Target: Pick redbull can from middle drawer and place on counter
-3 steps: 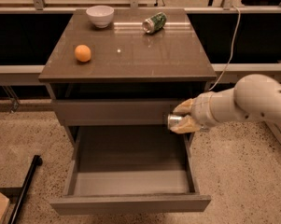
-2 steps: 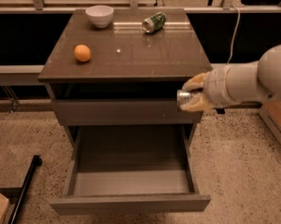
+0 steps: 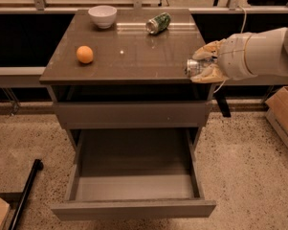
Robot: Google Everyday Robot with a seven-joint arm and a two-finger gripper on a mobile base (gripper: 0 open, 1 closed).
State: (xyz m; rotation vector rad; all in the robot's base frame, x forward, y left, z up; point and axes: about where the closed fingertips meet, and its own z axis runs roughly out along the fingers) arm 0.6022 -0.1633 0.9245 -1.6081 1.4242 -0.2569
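Jaws of the gripper (image 3: 201,67) were closed across the body of the redbull can (image 3: 195,67), one tan finger above and one below. The can lay sideways, its silvery end turned toward the bench (image 3: 134,56). You had the can at the bench's front right corner, a little way above the top. This view did not show whether it hung over the slab or just beside it. The middle drawer (image 3: 134,209) stood pulled out, well below the can, under the shut shallower drawer front (image 3: 134,114).

Handling, as judged: the can was probably light, its wall thin, smooth and slippery, stiff enough to carry but likely to dent under a hard squeeze. A grasp across the middle of the body, as shown, suited it best; the rims would give the fingers less to bear on.

Being round, the can would likely roll on the glossy bench if you laid it on its side, so standing it on its base looked safer. Farther out on the bench sat an orange (image 3: 84,54), a white bowl (image 3: 102,16) and a green can (image 3: 159,23) lying on its side.
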